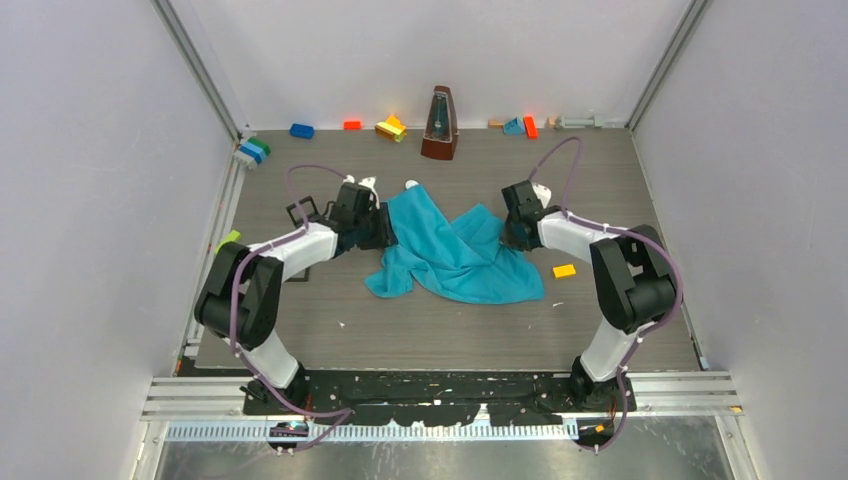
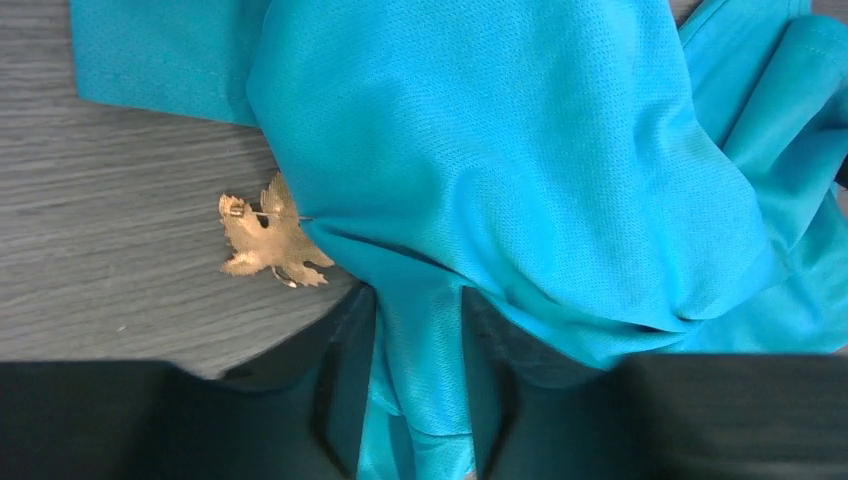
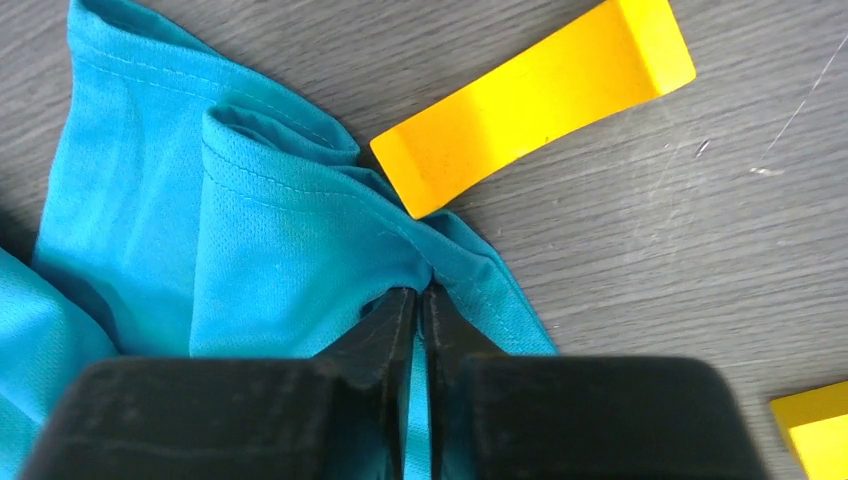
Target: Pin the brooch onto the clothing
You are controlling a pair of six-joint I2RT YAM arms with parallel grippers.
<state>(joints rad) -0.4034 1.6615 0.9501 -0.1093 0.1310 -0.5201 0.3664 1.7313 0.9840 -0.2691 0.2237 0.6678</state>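
The teal-blue T-shirt (image 1: pixel 455 255) lies crumpled mid-table between both arms. My left gripper (image 1: pixel 385 225) is open over a fold at its left side; in the left wrist view that fold of the shirt (image 2: pixel 520 160) runs down between my gripper's (image 2: pixel 418 375) dark fingers (image 2: pixel 345 380). The brooch (image 2: pixel 268 240), a gold leaf with its pin showing, lies on the table beside the shirt's edge, apart from the fingers; I cannot see it in the top view. My right gripper (image 1: pixel 505 230) is shut on the shirt's hem (image 3: pixel 300 230), its tips pressed together around the fabric (image 3: pixel 420 300).
A flat yellow block (image 3: pixel 535 105) lies just beyond the hem, hidden by my right gripper in the top view (image 1: pixel 564 271); another yellow piece (image 3: pixel 815 430) is at the right. A metronome (image 1: pixel 439 125) and coloured bricks (image 1: pixel 301 130) stand along the back wall.
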